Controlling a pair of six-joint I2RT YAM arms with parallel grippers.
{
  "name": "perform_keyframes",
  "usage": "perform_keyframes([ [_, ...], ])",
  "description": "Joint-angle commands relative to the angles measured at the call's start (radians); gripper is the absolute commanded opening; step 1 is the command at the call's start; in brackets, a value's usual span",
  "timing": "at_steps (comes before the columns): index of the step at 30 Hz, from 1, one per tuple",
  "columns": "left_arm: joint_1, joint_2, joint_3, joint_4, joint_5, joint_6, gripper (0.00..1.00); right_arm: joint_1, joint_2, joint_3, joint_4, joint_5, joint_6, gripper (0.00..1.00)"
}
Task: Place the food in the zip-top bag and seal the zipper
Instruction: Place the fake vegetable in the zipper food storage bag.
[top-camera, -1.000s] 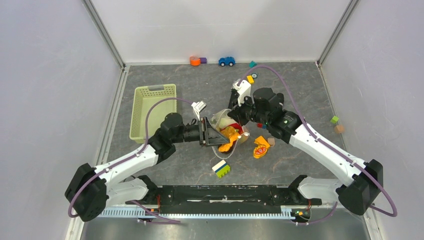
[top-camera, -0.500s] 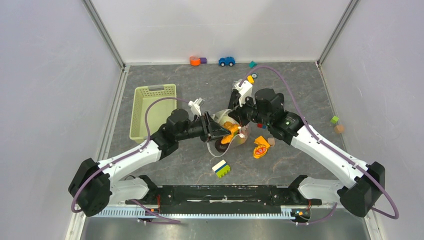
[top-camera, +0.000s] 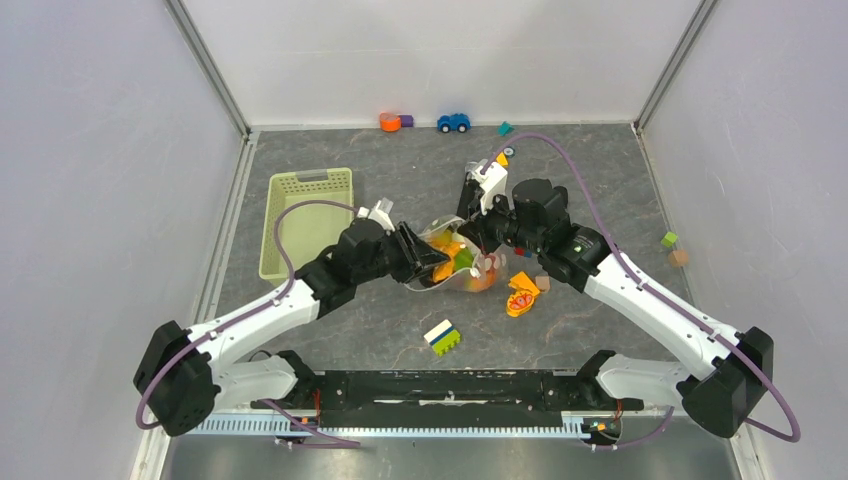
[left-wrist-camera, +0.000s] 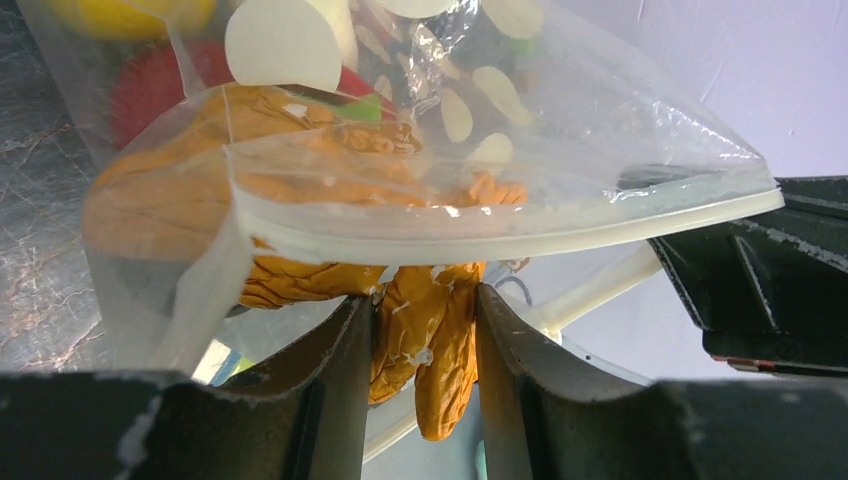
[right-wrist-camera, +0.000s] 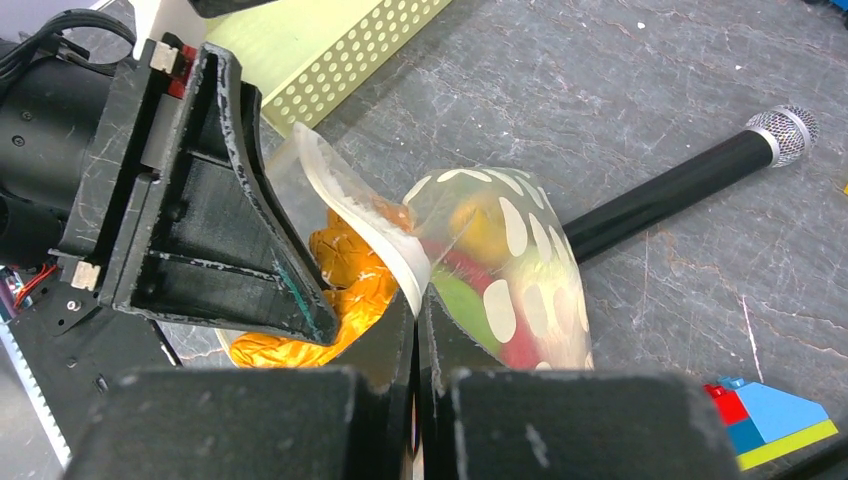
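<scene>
Walls close the grey table (top-camera: 600, 180) at 9, 12 and 3 o'clock. Mostly bare surface lies across the far half, between the bag and the 12 o'clock edge. Count: one zip-top bag (top-camera: 462, 275) at table centre, held between both grippers; one green basket (top-camera: 305, 220) near it at 9 o'clock; one orange-and-red lumpy toy (top-camera: 522, 293) just beside it at 4 o'clock; one stacked block (top-camera: 443, 337) at 6 o'clock; one blue toy car (top-camera: 453, 122) at the 12 o'clock edge; one black microphone (right-wrist-camera: 690, 180), seen best from the right wrist, its handle running behind the bag. The food (right-wrist-camera: 470, 290) inside shows as orange, yellow, red and green pieces; the exact number cannot be told. The left arm (top-camera: 270, 310) and right arm (top-camera: 640, 290) reach in low and converge on the bag. The left gripper (left-wrist-camera: 425, 300) is closed on an orange piece (left-wrist-camera: 440, 370) hanging out of the bag mouth. The right gripper (right-wrist-camera: 420, 300), fingers pressed together, pinches the bag rim at the zipper (left-wrist-camera: 520, 235), whose two strips stand apart, unsealed.
</scene>
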Motion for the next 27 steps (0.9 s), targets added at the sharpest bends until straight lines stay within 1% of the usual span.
perform_keyframes([
  [1,-0.022,0.05,0.096,-0.07,-0.06,-0.009,0.02,0.004,-0.019,0.01,0.076,-0.034,0.012,0.0],
  [4,-0.045,0.085,0.121,-0.078,-0.084,-0.003,0.02,0.005,-0.019,0.012,0.076,-0.045,0.006,0.0],
  [5,-0.055,0.091,0.125,-0.078,-0.1,0.0,0.05,0.004,-0.018,0.011,0.078,-0.046,0.006,0.0],
  [6,-0.068,0.095,0.129,-0.079,-0.127,0.007,0.1,0.004,-0.016,0.011,0.078,-0.047,0.008,0.0],
  [9,-0.096,0.095,0.147,-0.097,-0.191,0.026,0.55,0.004,-0.013,0.013,0.077,-0.049,0.006,0.0],
  [10,-0.101,0.092,0.151,-0.097,-0.209,0.036,0.66,0.003,-0.013,0.012,0.076,-0.05,0.005,0.0],
  [11,-0.104,0.085,0.154,-0.095,-0.209,0.053,0.75,0.004,-0.014,0.013,0.076,-0.05,0.003,0.0],
  [12,-0.107,0.074,0.155,-0.09,-0.205,0.067,0.82,0.004,-0.017,0.012,0.077,-0.048,0.001,0.0],
  [14,-0.115,0.047,0.154,-0.073,-0.19,0.107,0.91,0.005,-0.024,0.009,0.078,-0.04,-0.003,0.0],
  [16,-0.123,0.009,0.144,-0.047,-0.186,0.141,0.98,0.003,-0.027,0.007,0.079,-0.032,-0.002,0.0],
  [17,-0.127,-0.015,0.135,-0.032,-0.174,0.155,0.99,0.003,-0.026,0.006,0.078,-0.03,-0.003,0.0],
  [20,-0.133,-0.09,0.112,0.01,-0.133,0.207,1.0,0.004,-0.023,0.008,0.078,-0.03,-0.002,0.0],
  [22,-0.135,-0.15,0.107,0.011,-0.111,0.249,1.0,0.003,-0.02,0.009,0.076,-0.029,-0.001,0.0],
  [24,-0.135,-0.211,0.108,-0.016,-0.114,0.295,1.0,0.003,-0.018,0.009,0.075,-0.029,0.0,0.0],
  [25,-0.135,-0.241,0.11,-0.067,-0.131,0.318,1.0,0.004,-0.017,0.009,0.075,-0.029,-0.001,0.0],
  [27,-0.135,-0.302,0.117,-0.142,-0.201,0.339,1.0,0.003,-0.018,0.01,0.075,-0.026,-0.001,0.0],
])
